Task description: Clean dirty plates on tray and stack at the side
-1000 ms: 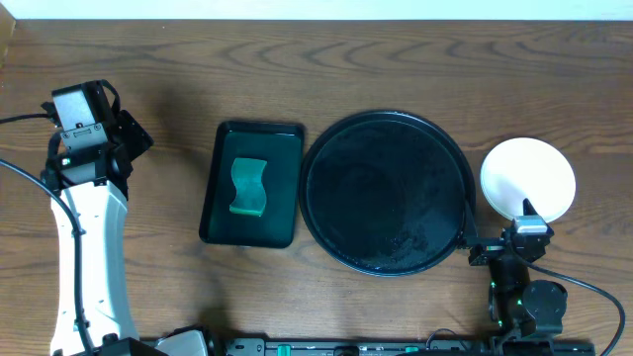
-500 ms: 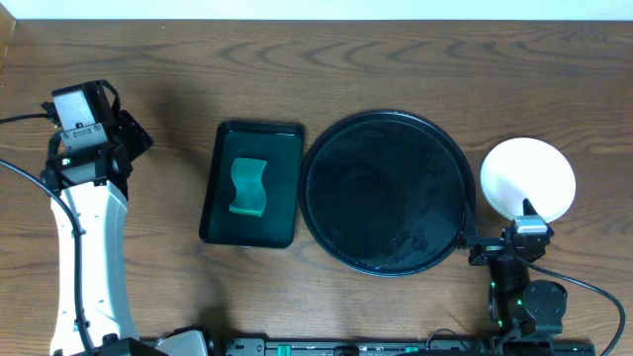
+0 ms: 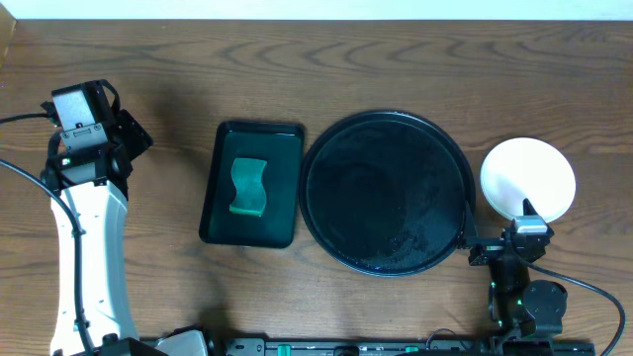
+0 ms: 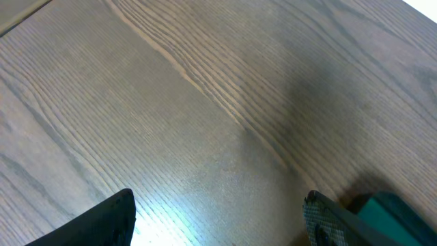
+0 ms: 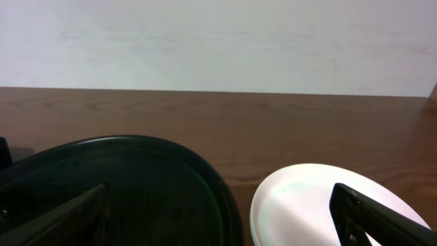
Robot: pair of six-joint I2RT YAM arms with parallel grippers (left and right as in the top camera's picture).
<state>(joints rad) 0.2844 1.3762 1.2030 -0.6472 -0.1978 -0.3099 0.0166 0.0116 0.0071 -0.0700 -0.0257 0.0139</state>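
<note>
The round black tray (image 3: 386,193) sits mid-table with nothing on it; its right part shows in the right wrist view (image 5: 136,184). To its right, off the tray, the plates (image 3: 527,178) lie on the table with a clean white one on top (image 5: 307,205); a second rim edge shows just beneath it. My right gripper (image 3: 502,229) is open at the gap between tray and plates, one finger over each (image 5: 222,222), holding nothing. At the far left my left gripper (image 3: 134,133) hangs open over bare wood (image 4: 218,205), empty.
A small rectangular dark tray (image 3: 220,213) with a green sponge (image 3: 249,187) lies left of the round tray. A teal corner of something (image 4: 392,208) shows beside my left gripper's right finger. A pale wall runs behind the table's far edge.
</note>
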